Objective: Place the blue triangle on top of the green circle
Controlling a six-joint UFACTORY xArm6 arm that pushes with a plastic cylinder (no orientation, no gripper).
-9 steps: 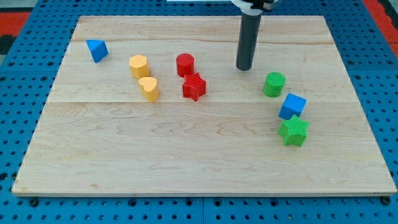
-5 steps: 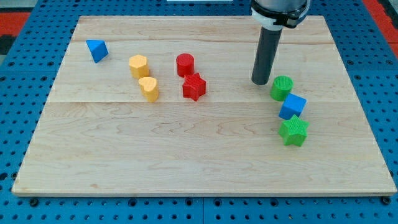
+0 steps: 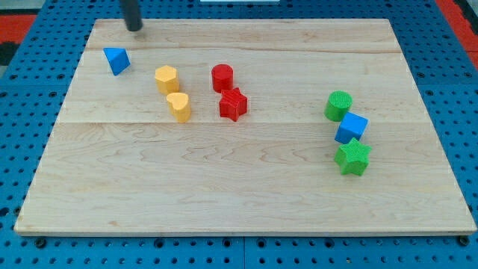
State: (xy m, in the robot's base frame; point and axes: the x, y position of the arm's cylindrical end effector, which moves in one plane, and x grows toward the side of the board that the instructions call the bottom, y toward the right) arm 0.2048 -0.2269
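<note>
Our tip: the lower end of our dark straight rod, our tip (image 3: pixel 134 28), sits at the top-left edge of the pale wooden bench (image 3: pixel 239 187); as an end effector it has no jaws to open or close, and it touches no block.

Task block: the small blue plastic triangle (image 3: pixel 116 60) lies near the bench's top-left corner, below our tip and slightly to the view's left of it, close but apart.

Key relation: our tip stands on the upper side of the blue triangle, while the ribbed green circle (image 3: pixel 338 105) lies well apart to the triangle's right and a little lower. We judge our tip must get round to the triangle's left side before a push toward the circle can work.

Triangle's pose: it looks like a wedge with its broad face uppermost and a point toward the view's bottom; we cannot make out a clear long axis.

Goal block: the green circle sits far to the triangle's right, touching or just beside a blue cube (image 3: pixel 351 127), with a green star (image 3: pixel 352 158) just below that.

In the way: right of the triangle are a yellow hexagon-like block (image 3: pixel 166 78), a yellow heart (image 3: pixel 178 105), a red cylinder (image 3: pixel 222 77) and a red star (image 3: pixel 233 103); we judge the path must pass above them.

Progress: not yet started on the push.
</note>
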